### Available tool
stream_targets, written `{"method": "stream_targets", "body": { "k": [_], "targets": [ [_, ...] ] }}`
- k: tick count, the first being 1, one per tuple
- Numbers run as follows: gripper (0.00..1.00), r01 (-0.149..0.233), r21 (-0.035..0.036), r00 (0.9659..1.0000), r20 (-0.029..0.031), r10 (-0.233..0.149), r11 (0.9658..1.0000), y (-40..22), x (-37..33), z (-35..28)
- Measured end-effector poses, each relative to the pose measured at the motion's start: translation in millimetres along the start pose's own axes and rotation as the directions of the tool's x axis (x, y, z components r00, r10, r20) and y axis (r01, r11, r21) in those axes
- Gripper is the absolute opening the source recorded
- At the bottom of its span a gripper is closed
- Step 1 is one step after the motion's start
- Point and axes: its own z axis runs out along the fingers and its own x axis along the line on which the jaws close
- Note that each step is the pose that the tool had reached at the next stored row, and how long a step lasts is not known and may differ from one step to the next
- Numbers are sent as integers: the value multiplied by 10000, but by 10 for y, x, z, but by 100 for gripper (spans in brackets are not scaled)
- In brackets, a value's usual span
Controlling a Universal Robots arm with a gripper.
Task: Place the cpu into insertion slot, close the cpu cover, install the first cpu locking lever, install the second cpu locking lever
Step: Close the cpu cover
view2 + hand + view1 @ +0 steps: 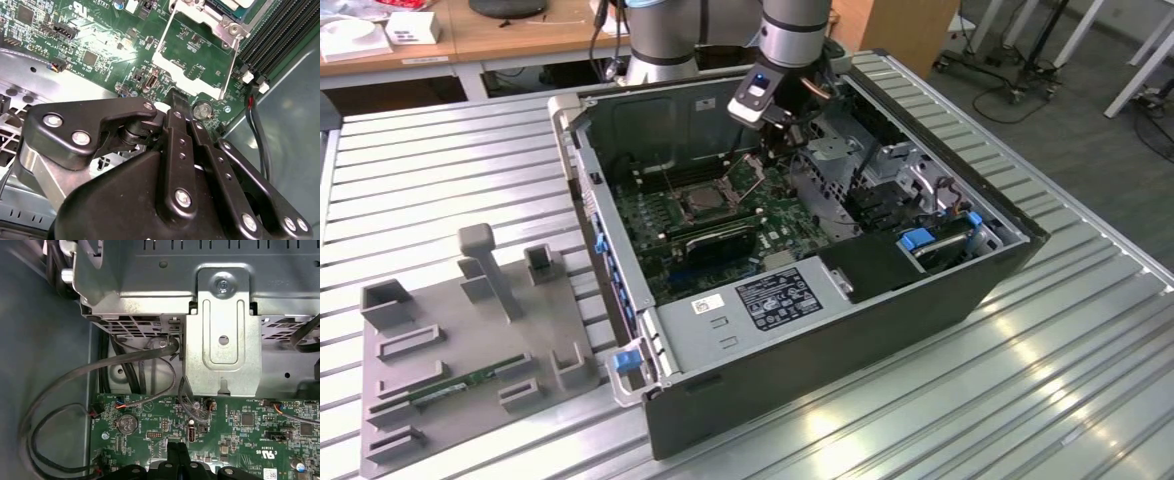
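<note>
Evidently the step in hand is closing the cpu cover (195, 84): in the second wrist view it stands tilted up off the board, with green circuitry showing through its window. To do this well, I judge the push should follow the arc about the hinge, gently and with no sideways drag. That way the frame comes down flat around the chip and clear of the wire lever (230, 67) beside it. The cpu (239, 4) appears to lie seated in the insertion slot (700, 205), which in the exterior view sits at about 8 o'clock from the gripper (774, 150). Its fingers (176, 125) are drawn together with almost no gap, their tip at the cover's free edge. They do not pinch that edge; whether they touch it, I cannot tell.
</note>
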Motion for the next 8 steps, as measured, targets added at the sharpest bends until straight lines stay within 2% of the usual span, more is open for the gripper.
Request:
{"method": "stream_targets", "body": {
  "k": [4,8],
  "targets": [
    [11,1,0,10000,3,-1,10000,-5,0,6],
    [11,0,0,10000,0,0,10000,-40,-1,8]
  ]
}}
